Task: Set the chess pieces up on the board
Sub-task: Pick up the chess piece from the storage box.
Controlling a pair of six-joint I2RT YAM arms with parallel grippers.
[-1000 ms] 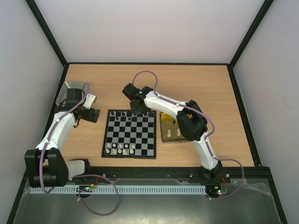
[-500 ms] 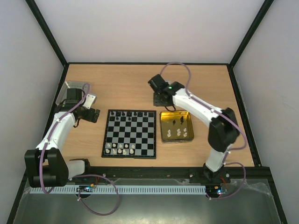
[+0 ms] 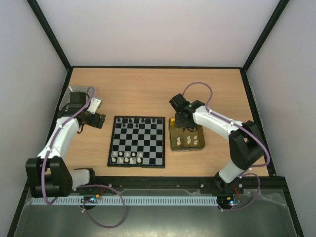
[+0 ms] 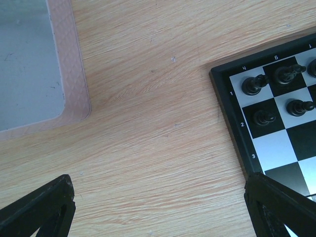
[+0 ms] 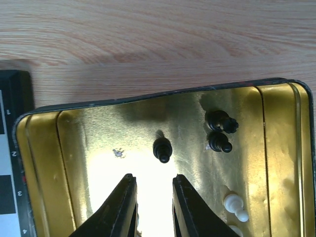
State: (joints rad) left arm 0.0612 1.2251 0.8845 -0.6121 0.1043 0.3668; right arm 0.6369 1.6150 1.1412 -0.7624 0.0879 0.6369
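Table (image 3: pixel 128 94): board (image 3: pixel 137 141) centre, gold tray (image 3: pixel 202 138) just right of it. Left gripper (image 4: pixel 158 210) left of board, spread wide, empty. Right gripper (image 5: pixel 153 180) over tray, fingers slightly parted, empty. Chess pieces (image 3: pixel 127 157) on board's near and far rows, others in tray.
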